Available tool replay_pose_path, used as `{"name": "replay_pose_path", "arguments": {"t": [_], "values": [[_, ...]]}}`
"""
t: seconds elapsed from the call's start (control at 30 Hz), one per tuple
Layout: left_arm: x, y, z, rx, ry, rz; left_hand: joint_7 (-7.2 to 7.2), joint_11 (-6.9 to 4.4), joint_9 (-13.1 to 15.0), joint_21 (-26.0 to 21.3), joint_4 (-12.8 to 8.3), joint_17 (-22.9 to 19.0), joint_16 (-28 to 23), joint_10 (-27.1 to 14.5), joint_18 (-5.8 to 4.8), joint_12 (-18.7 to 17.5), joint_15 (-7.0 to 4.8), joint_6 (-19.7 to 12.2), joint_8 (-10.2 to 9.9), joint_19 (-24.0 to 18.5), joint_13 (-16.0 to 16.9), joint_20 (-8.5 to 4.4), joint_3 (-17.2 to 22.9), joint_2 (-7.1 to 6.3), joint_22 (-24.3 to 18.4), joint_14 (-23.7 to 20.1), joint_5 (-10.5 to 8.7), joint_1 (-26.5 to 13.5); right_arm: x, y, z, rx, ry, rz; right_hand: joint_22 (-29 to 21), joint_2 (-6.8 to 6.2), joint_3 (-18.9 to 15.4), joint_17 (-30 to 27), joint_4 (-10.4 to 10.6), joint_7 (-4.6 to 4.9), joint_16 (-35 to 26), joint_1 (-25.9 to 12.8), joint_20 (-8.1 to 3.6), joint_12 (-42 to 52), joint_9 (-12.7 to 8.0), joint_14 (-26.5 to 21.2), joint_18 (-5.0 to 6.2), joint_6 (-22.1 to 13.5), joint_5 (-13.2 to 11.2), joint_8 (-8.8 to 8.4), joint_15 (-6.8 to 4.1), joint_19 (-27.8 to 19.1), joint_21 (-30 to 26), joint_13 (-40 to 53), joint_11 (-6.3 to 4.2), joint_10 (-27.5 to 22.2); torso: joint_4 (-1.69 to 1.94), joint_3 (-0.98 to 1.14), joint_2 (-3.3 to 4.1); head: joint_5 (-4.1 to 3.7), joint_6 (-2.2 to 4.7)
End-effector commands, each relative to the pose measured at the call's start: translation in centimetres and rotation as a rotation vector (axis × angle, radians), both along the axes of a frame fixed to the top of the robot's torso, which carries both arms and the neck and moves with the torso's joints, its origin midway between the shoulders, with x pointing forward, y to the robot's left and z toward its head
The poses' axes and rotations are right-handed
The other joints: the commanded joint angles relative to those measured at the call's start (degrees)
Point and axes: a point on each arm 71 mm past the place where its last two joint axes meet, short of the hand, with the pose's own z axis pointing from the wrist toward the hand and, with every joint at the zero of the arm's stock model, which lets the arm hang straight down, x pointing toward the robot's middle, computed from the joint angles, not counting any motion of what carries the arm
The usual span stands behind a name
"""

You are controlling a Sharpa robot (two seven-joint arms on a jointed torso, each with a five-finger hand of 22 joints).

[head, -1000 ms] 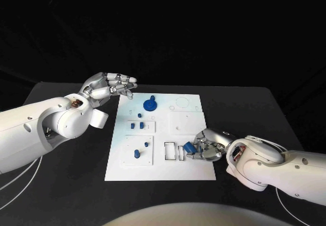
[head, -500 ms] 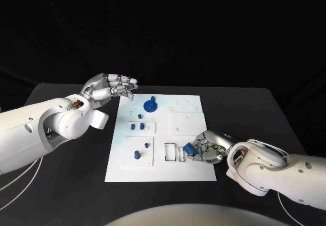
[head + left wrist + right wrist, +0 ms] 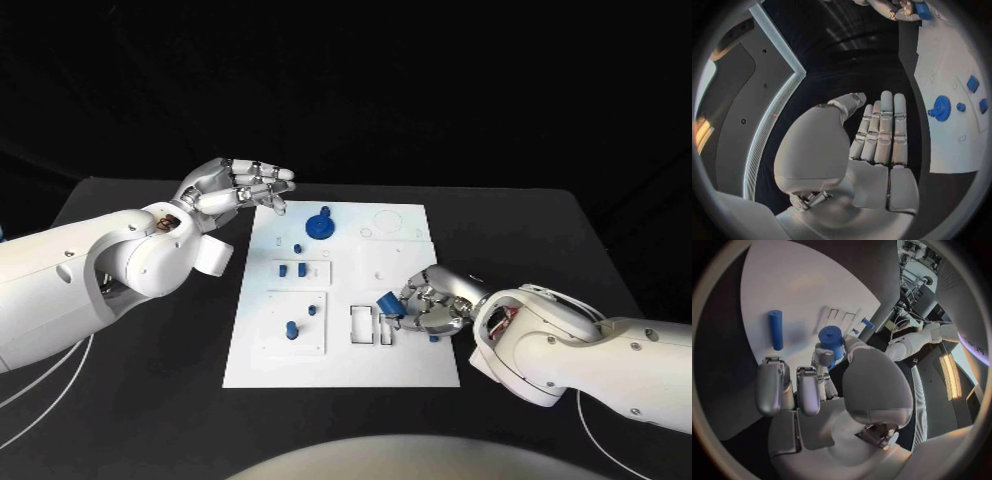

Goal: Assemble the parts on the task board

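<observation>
Task board (image 3: 346,300) lay flat mid-table. Right hand (image 3: 427,309) pinched a blue part (image 3: 388,303) just above the slots (image 3: 368,325) below it, far nearer than the left hand (image 3: 235,184), fingers apart, holding nothing. Blue peg (image 3: 776,329) lay flat nearby.

— How many boards?
— One task board (image 3: 408,365).
— Count every blue part (image 3: 291,327).
— Eight that I can make out: one toothed wheel (image 3: 320,222) and seven small pegs and blocks, the tiniest hard to tell apart.
— Hands?
— Two, a left hand (image 3: 238,185) and a right hand (image 3: 437,308), on two white arms (image 3: 87,270).
</observation>
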Motion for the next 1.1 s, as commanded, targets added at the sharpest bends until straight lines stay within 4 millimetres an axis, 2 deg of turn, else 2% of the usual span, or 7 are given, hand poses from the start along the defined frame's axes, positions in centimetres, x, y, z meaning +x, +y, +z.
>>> {"name": "replay_pose_path", "arguments": {"t": [0.03, 0.17, 0.33, 0.47, 0.87, 1.03, 1.1], "values": [[-0.1, -0.3, 0.0, -0.013, 0.002, -0.019, 0.42, -0.11, -0.07, -0.28, 0.18, 0.09, -0.22, -0.44, 0.63, 0.25, 0.37, 0.11, -0.08, -0.50, 0.05, 0.02, -0.23, 0.59, 0.08, -0.13, 0.13, 0.02, -0.1, 0.5, -0.3, 0.008, 0.050, 0.018, 10.61, 0.34, 0.08, -0.18, 0.14, -0.65, 0.04, -0.43, -0.25, 0.25, 0.72, 3.25, -0.33, 1.23, 0.28, 0.49, -0.48, 0.32, -0.26, 0.18, -0.06, 0.33, -0.01, 0.00, 0.01, 0.13, 0.05], [-0.1, -0.3, 0.0, -0.013, 0.003, -0.020, 0.37, -0.15, -0.06, -0.28, 0.13, 0.15, -0.27, -0.47, 0.65, 0.26, 0.34, 0.21, -0.01, -0.51, 0.05, 0.01, -0.22, 0.63, 0.10, -0.14, 0.14, 0.09, -0.1, 1.5, -0.5, 0.013, 0.070, 0.050, 10.63, 0.21, -0.86, -0.32, 0.20, -0.65, -0.01, -2.58, -0.29, 0.24, 0.83, 3.23, -0.31, 1.33, 0.51, 0.49, -0.49, 0.27, -0.45, 0.49, -0.05, 0.42, -0.09, -0.08, -0.03, 0.23, -0.04], [-0.1, -0.3, 0.0, -0.013, 0.003, -0.022, 0.37, -0.15, -0.06, -0.28, 0.13, 0.15, -0.27, -0.47, 0.65, 0.26, 0.34, 0.21, -0.01, -0.51, 0.05, 0.01, -0.22, 0.63, 0.10, -0.14, 0.14, 0.09, -0.1, 2.7, -0.7, 0.007, 0.089, 0.092, 10.72, 1.04, -2.63, -0.43, 0.25, -0.78, -0.04, -6.48, -0.34, 0.33, 1.13, 3.23, -0.31, 1.42, 2.54, 0.56, -0.55, 0.29, -0.53, 1.15, -0.13, 0.62, 0.05, -0.08, 0.03, 0.47, 0.01], [-0.1, -0.4, 0.0, -0.013, 0.003, -0.022, 0.37, -0.15, -0.07, -0.28, 0.12, 0.17, -0.29, -0.47, 0.65, 0.27, 0.34, 0.23, 0.00, -0.51, 0.05, 0.01, -0.22, 0.64, 0.10, -0.14, 0.14, 0.10, 0.0, 3.3, -0.9, -0.004, 0.096, 0.110, 10.73, 1.13, -3.04, -0.45, 0.24, -0.80, -0.04, -7.17, -0.36, 0.37, 1.21, 3.23, -0.31, 1.41, 2.44, 0.60, -0.56, 0.29, -0.56, 1.31, -0.14, 0.66, 0.00, -0.12, 0.03, 0.53, -0.02], [-0.1, -0.3, 0.0, -0.013, 0.004, -0.023, 0.37, -0.15, -0.07, -0.28, 0.12, 0.17, -0.29, -0.47, 0.65, 0.27, 0.34, 0.23, 0.00, -0.51, 0.05, 0.01, -0.22, 0.64, 0.10, -0.14, 0.14, 0.10, 0.5, 3.7, -1.3, -0.030, 0.083, 0.112, 10.75, 1.26, -3.98, -0.48, 0.23, -0.87, -0.04, -8.44, -0.38, 0.20, 1.43, 3.23, -0.30, 1.42, 1.47, 0.72, -0.60, 0.30, -0.61, 1.44, -0.18, 0.65, -0.14, 0.02, 0.02, 0.81, 0.03], [-0.1, -0.3, 0.0, -0.013, 0.005, -0.024, 0.37, -0.15, -0.07, -0.28, 0.12, 0.17, -0.29, -0.47, 0.65, 0.27, 0.34, 0.23, 0.00, -0.51, 0.05, 0.01, -0.22, 0.64, 0.10, -0.14, 0.14, 0.10, 0.7, 3.7, -1.3, -0.034, 0.069, 0.105, 10.78, 1.99, -6.65, -0.63, 0.26, -0.96, -0.07, -10.38, -0.43, 0.07, 2.04, 3.22, -0.30, 1.35, -5.31, 1.07, -0.65, 0.34, -0.75, 2.06, -0.23, 0.81, -0.12, 0.02, 0.05, 0.88, 0.12], [-0.1, -0.3, 0.0, -0.013, 0.005, -0.024, 0.37, -0.15, -0.07, -0.28, 0.12, 0.17, -0.29, -0.47, 0.65, 0.27, 0.34, 0.23, 0.00, -0.51, 0.05, 0.01, -0.22, 0.64, 0.10, -0.14, 0.14, 0.10, 0.8, 3.7, -1.3, -0.032, 0.061, 0.101, 10.79, 2.68, -9.01, -0.66, 0.23, -0.97, -0.07, -11.48, -0.45, -0.17, 2.40, 3.21, -0.30, 1.27, -12.39, 1.27, -0.66, 0.36, -0.82, 2.30, -0.25, 0.84, -0.11, 0.02, 0.07, 0.80, 0.00]]}}
